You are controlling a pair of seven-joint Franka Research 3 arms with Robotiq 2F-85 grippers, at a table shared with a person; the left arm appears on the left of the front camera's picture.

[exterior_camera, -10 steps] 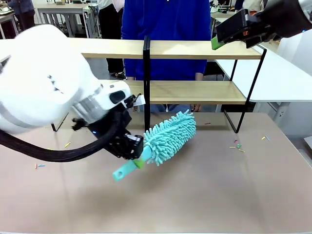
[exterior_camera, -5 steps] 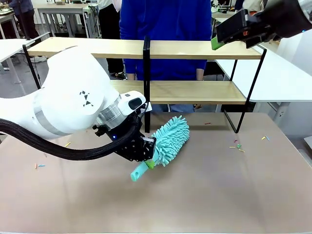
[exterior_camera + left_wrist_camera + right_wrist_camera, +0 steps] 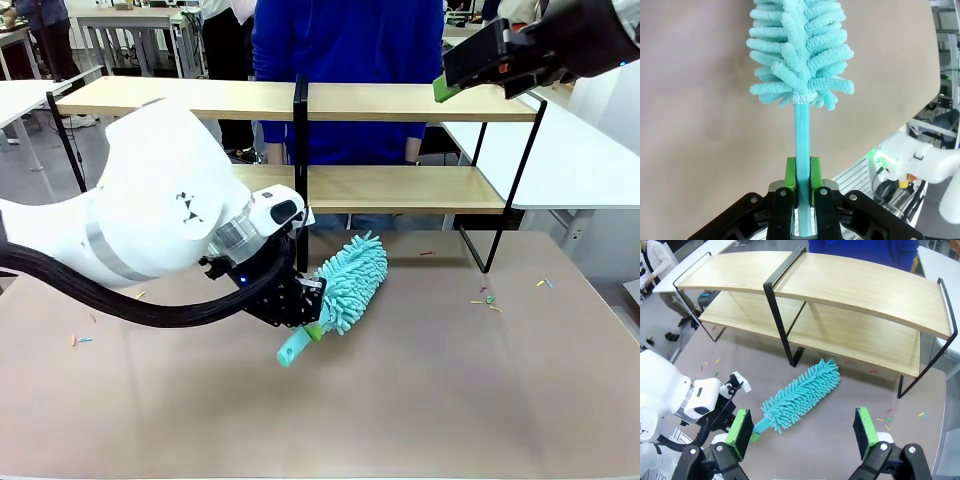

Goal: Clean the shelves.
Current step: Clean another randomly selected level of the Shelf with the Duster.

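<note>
We found the left gripper (image 3: pixel 313 331) low in the middle of the front view, its green pads pressed onto the thin handle of a turquoise microfibre duster (image 3: pixel 350 280). In the left wrist view the handle ran straight up between the two pads (image 3: pixel 791 172) to the fluffy head (image 3: pixel 800 50) at the top of the frame. The head pointed up and to the right, ending just beside the foot of the black centre post (image 3: pixel 301 170); we could not tell whether it touched the tan table (image 3: pixel 450 390).

The shelves (image 3: pixel 400 102) stretched across the upper half of the front view, two light-wood boards in a black frame, with a person in a blue top (image 3: pixel 345 60) standing behind them.

The right gripper (image 3: pixel 801 433) hung in the upper right corner of the front view, level with the top board's right end, its fingers spread wide with nothing between them. A few small coloured scraps (image 3: pixel 487 299) lay at the right of the table.
</note>
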